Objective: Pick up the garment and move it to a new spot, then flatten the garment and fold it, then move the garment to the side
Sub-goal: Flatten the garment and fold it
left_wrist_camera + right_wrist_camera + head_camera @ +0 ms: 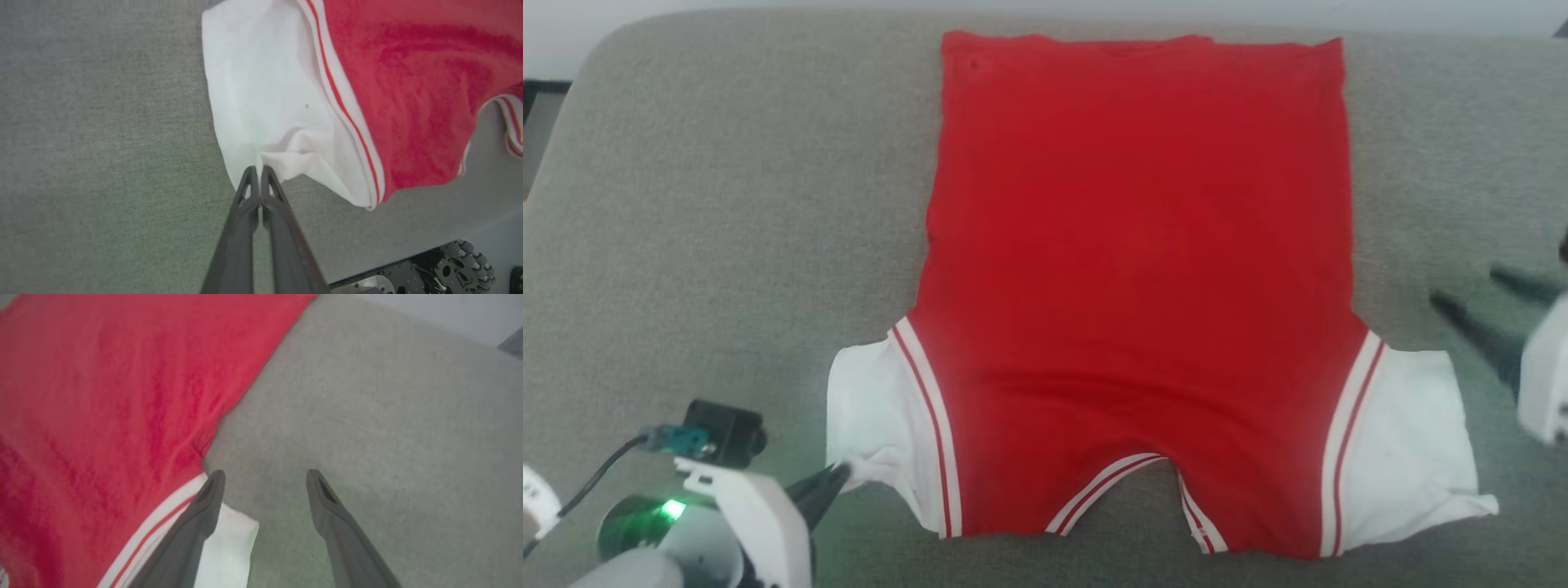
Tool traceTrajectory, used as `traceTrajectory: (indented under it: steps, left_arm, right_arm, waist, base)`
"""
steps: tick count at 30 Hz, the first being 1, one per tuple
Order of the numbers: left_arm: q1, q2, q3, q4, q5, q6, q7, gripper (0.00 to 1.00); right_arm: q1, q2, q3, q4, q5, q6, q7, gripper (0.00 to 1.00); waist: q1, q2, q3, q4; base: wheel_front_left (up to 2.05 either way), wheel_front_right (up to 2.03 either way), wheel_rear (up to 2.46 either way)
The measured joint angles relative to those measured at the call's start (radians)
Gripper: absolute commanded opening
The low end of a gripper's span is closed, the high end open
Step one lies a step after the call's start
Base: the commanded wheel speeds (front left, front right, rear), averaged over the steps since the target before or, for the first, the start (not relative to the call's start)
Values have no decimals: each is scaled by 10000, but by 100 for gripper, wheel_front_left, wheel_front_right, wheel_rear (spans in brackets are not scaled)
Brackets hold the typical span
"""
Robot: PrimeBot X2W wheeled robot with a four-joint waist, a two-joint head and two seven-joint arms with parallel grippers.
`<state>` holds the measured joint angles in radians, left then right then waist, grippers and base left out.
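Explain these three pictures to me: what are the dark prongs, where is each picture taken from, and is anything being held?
This is a two-armed robot, and the dark prongs are the fingers of its grippers. The wide picture comes from a camera on its head, looking down at a grey padded surface. A red T-shirt with white sleeves lies spread flat there, collar end nearest the robot. The other two pictures come from cameras on the wrists, each looking along that arm's own fingers. The left gripper is shut on the edge of one white sleeve. The right gripper is open beside the other sleeve and holds nothing; in the head picture it looks blurred.
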<state>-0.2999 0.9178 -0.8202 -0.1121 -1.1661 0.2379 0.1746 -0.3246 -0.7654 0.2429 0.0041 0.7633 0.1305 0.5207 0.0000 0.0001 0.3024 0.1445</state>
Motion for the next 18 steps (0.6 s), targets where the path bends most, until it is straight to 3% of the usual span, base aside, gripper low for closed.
traceTrajectory:
  steps: [5, 9, 18]
  left_arm:
    - [-567, -401, -115, 94, 280, -236, 88, 0]
    - [-1006, -769, -201, 224, 514, -489, 96, 0]
    - [-1837, -1615, -420, 773, 771, -1118, 58, 0]
  right_arm:
    - [-2009, 1149, -617, 775, -1570, 2, 339, 100]
    - [-3841, 2094, -765, 2088, -2771, 2, 232, 100]
    - [-7112, 2901, -940, 6050, -4286, 2, 725, 100]
  waist:
    - [0, 0, 410, 315]
    - [1, 0, 764, 612]
    - [0, 0, 1611, 1389]
  base:
    - [0, 0, 0]
    - [0, 0, 0]
    - [0, 0, 0]
